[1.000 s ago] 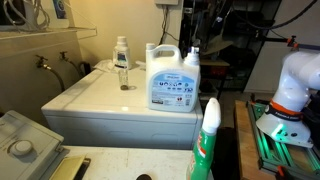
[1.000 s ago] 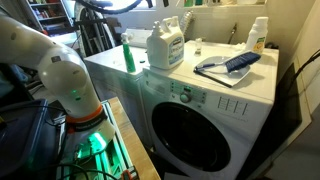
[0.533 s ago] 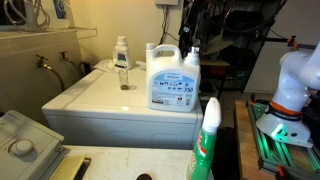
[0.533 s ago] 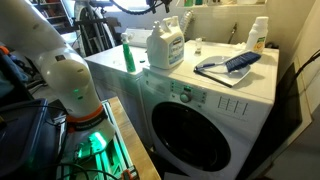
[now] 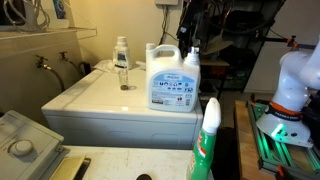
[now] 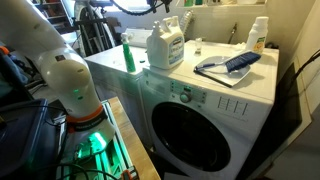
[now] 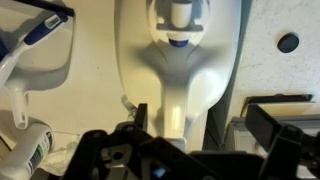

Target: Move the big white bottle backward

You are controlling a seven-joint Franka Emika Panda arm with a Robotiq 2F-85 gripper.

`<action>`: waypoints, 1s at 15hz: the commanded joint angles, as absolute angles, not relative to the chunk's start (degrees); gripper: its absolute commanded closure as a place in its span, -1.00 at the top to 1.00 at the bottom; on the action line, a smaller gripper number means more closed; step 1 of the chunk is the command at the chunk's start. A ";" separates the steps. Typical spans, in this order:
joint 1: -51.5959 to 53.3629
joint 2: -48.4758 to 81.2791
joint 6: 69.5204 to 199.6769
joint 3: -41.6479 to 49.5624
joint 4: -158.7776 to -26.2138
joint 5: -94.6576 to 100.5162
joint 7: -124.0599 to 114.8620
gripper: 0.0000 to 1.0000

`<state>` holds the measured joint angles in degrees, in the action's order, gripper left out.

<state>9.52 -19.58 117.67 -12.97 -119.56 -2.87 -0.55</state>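
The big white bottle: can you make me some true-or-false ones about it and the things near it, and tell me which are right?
1. The big white bottle stands upright on the washing machine. True.
2. Its label is red. False: it is blue and white.
3. In the wrist view the gripper is open, with a finger on each side of the bottle's handle. True.
4. The small clear bottle lies on its side. False: it stands upright, apart from the big bottle.
5. The big bottle's cap is missing. False: a white cap is on it.
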 commanded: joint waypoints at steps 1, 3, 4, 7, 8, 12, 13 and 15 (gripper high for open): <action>9.31 -14.86 120.44 -14.89 -118.07 0.12 -7.11 1.00; 8.93 -12.61 122.00 -15.61 -117.53 3.01 -10.50 0.91; 8.66 -11.60 122.46 -15.86 -117.22 5.16 -12.42 0.73; 8.30 -9.13 122.53 -15.44 -115.98 9.89 -17.55 0.65; 8.54 -8.33 121.64 -15.23 -115.25 10.16 -17.85 0.34; 9.34 -6.43 119.64 -14.64 -113.04 8.85 -16.72 -0.28; 9.41 -6.16 119.32 -14.59 -112.61 8.81 -16.55 -0.43; 9.66 -5.65 118.45 -14.54 -111.79 8.68 -16.31 -0.72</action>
